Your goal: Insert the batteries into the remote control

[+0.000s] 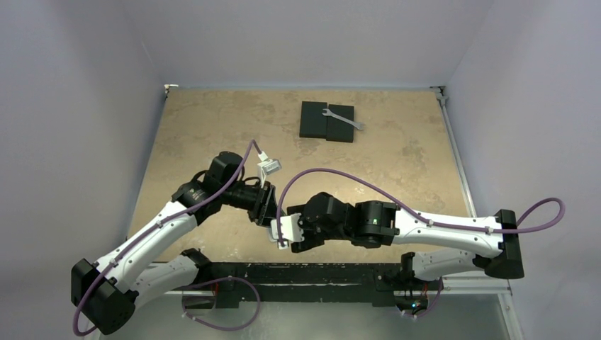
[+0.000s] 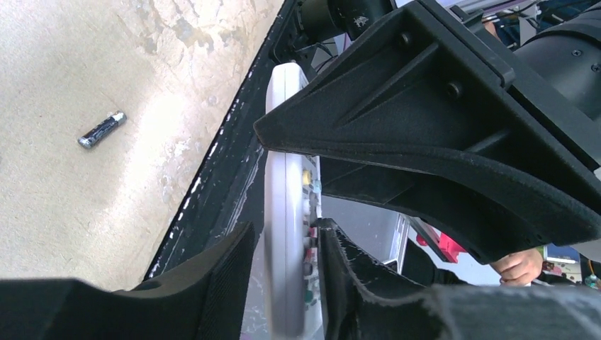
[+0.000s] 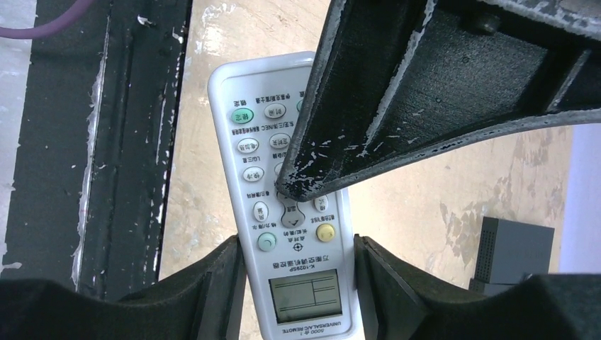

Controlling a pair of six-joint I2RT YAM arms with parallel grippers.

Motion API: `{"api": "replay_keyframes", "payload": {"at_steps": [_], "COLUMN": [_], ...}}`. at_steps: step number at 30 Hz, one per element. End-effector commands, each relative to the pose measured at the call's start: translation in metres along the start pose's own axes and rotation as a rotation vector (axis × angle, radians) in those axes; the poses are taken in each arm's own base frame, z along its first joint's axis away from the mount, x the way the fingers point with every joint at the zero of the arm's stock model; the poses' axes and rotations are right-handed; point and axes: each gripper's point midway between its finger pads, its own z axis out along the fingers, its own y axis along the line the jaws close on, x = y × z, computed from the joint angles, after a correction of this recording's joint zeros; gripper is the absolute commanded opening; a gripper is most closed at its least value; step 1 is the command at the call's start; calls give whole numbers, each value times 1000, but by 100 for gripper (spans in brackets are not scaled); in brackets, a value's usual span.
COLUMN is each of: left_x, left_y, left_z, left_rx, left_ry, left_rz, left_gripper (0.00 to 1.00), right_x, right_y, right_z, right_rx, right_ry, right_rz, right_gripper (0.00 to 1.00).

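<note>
Remote control recorded as white, with grey printed labels, one green button, one teal, one yellow, and a grey-green display. Battery noted as dark, with silvery ends. Table seen as tan, mottled with paler blotches. Blocks logged as black, wrench as silver. Arms noted as white with black joints, cables as purple.
</note>
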Motion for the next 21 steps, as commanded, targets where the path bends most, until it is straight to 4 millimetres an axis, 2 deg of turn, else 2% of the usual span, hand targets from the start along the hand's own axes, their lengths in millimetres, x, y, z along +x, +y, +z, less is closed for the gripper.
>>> {"api": "replay_keyframes", "payload": {"at_steps": [1, 3, 5, 6, 12, 21], "left_x": [-14, -15, -16, -16, -19, -24], "left_y": [-13, -13, -13, -12, -14, -14], "left_z": [-3, -3, -2, -2, -3, -5], "left_rx": [40, 41, 44, 41, 51, 38], "left_ry": [-32, -35, -38, -41, -86, -144], "left_rz": [74, 78, 79, 79, 86, 104], "left_gripper": [33, 22, 5, 0, 0, 0], "right_x": [-22, -22, -22, -22, -24, -29], "right_y": [-9, -9, -10, -10, -19, -34], "right_z": [-9, -9, -9, -9, -13, -35], "right_rx": [16, 19, 21, 23, 79, 189], "right_ry": [-65, -66, -66, -65, -83, -155], "right_rz": [-12, -11, -10, -7, 24, 145], "right_gripper": [6, 7, 10, 12, 31, 53]}}
